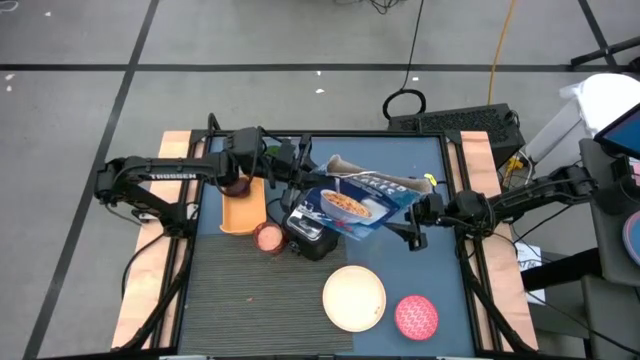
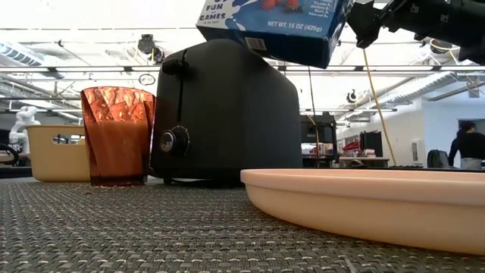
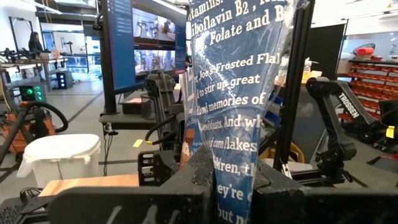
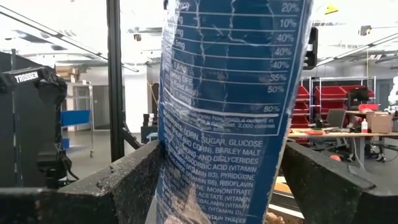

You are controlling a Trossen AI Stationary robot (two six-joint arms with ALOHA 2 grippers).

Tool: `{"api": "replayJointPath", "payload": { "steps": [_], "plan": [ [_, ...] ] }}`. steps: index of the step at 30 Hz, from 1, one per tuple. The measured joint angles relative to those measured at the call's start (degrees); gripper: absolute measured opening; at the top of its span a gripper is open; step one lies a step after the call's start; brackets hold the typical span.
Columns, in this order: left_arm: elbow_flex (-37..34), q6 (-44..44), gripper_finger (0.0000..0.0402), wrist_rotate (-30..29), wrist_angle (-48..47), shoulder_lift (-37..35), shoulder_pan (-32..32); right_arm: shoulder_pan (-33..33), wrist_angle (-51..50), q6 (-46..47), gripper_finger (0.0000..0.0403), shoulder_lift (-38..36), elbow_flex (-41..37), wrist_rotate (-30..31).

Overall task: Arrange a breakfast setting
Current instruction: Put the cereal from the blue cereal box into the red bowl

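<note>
Right pincer: the right gripper [image 4: 217, 186] stood at 2 o'clock of the table, jaws wide and clamped on the broad sides of the cereal box [image 1: 355, 203].
Left pincer: the left gripper [image 3: 214, 179] stood at 11 o'clock, pinched tight on the left side edge of the same box.
Cereal box: one, blue, held off the table between both arms, tilted, just past table centre toward 12 o'clock and over the toaster [image 1: 310, 238].
Toaster: one, black, near table centre.
Cup: one, reddish and faceted [image 2: 117, 133], just beside the toaster at its 9 o'clock.
Orange container: one [image 1: 245, 215], at 10 o'clock; a dark red item lay in it, too small to identify.
Plate: one, cream [image 1: 354, 297], at 6 o'clock, bare; no toast was seen on it.
Bowl: one, pink [image 1: 402, 318], at 5 o'clock, just beside the plate; whether it held cereal could not be told.
Spoon: none seen.
Step in hand (judged): opening or readying the box for pouring cereal; the bowl was well apart from the box.
Next move (judged): it called for carrying the box toward 5 o'clock, bringing its mouth over the bowl and tipping it while the right grip kept the box steady.
</note>
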Motion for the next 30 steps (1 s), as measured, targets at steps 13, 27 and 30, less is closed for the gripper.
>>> {"api": "replayJointPath", "payload": {
  "steps": [13, 27, 30],
  "plan": [
    [0.0, -0.01, 0.0023, -0.01, 0.0, 0.0, 0.0, 0.02, -0.02, -0.31, 0.0313, 0.0, 0.0, -0.03],
    [0.0, -0.03, 0.0023, -0.28, -0.06, -0.02, 0.04, 0.02, 0.39, 0.83, 0.0396, 0.0, 0.0, -0.04],
    [0.0, -0.03, 0.0023, -0.26, 0.06, -0.02, 0.04, 0.02, 0.95, 0.85, 0.0393, 0.02, 0.0, -0.04]
  ]
}}
